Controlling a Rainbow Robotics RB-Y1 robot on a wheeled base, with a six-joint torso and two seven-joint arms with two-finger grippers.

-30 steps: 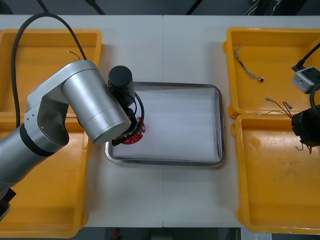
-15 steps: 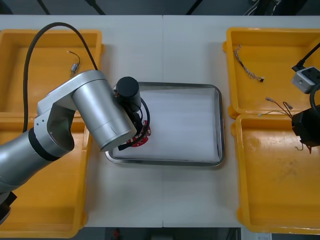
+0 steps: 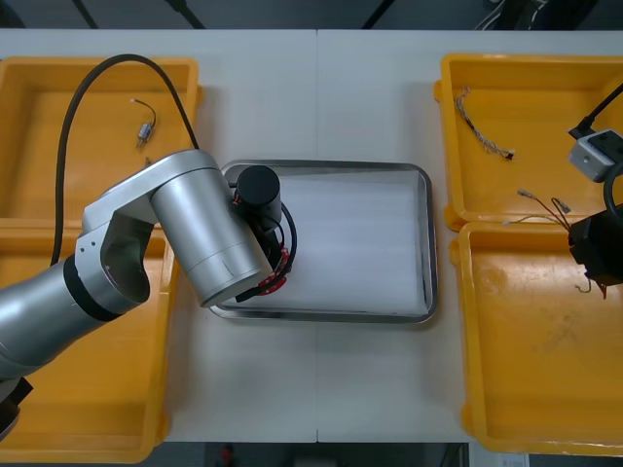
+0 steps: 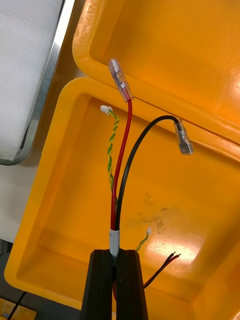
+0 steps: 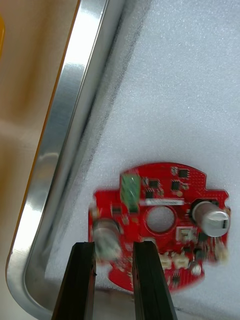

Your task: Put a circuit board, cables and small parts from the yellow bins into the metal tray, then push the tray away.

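Tray [image 3: 428, 243], white inside; bin [image 4: 60, 200] to its right, near side. L gripper [image 5: 114, 247] is over the tray's near-left corner, R gripper [image 4: 117, 255] over that bin. I see L fingers opening at the edge of the board [image 5: 165, 190], just inside that corner; can't tell if it touches the liner. R fingers are pinched on red + black cables [image 4: 121, 165].
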